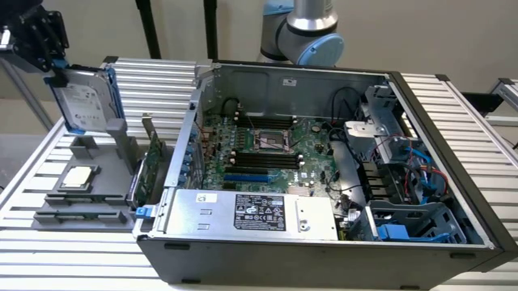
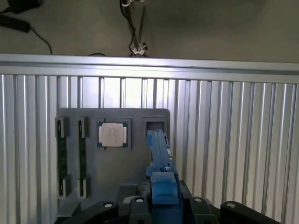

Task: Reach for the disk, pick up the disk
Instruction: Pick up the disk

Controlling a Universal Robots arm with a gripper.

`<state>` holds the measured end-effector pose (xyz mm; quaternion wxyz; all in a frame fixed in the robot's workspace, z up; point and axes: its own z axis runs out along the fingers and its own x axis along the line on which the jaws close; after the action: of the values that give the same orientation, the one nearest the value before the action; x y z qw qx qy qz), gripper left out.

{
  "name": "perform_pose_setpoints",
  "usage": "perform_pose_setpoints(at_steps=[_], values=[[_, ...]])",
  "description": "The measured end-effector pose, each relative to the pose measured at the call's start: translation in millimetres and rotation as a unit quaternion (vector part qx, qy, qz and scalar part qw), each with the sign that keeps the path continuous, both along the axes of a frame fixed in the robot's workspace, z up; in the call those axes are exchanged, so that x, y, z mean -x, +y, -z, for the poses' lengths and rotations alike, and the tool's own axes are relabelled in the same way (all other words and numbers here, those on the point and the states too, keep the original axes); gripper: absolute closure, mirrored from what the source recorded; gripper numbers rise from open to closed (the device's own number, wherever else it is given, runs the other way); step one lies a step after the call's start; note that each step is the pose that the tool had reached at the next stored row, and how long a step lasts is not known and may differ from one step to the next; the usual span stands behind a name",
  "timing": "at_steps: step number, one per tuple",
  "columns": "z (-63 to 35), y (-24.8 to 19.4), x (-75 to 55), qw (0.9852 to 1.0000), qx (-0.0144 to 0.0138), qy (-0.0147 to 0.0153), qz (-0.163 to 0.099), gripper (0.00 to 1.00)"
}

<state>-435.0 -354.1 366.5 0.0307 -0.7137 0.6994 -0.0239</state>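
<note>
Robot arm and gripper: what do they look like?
The arm is a round silver-grey tube with a light blue joint cap. The gripper is black and blocky, with small round bolt heads in the wrist view.

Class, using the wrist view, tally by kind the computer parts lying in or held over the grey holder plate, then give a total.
Silver-grey hard disk in a blue plastic caddy: 1
Small square silver CPU chip: 1
Long green memory sticks: 2
Total: 4

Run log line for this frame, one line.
claw: shut on disk | disk: upright, held above grey holder | CPU chip: seated in holder
</note>
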Motion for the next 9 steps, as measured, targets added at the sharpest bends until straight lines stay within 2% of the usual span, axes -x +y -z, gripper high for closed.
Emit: perform_pose_setpoints(at_steps=[9], values=[[-25.1, -0.1, -1.4, 1.0000, 0.0000, -0.0056, -0.006, 0.67]])
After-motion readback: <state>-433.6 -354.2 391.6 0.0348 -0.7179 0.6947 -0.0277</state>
